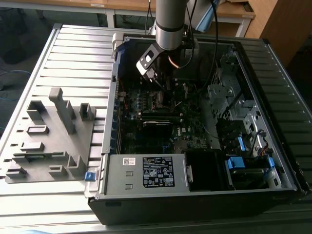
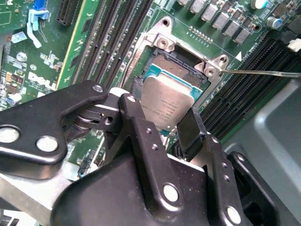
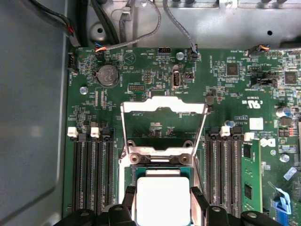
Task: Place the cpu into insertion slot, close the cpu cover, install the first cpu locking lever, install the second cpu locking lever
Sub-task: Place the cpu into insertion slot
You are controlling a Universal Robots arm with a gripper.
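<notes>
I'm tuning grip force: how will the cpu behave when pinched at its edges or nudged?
Probably stiff: the cpu is a flat metal-topped plate, unbent between the fingers. Likely slippery, since its top looks smooth and only thin edges are held. Flat, so it should slide, not roll.

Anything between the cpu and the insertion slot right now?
Nothing visible. The gripper holds the cpu between its fingers right over the insertion slot, whose dark pin field is bare. The cpu cover is swung open, standing back from the slot in the first wrist view.
</notes>
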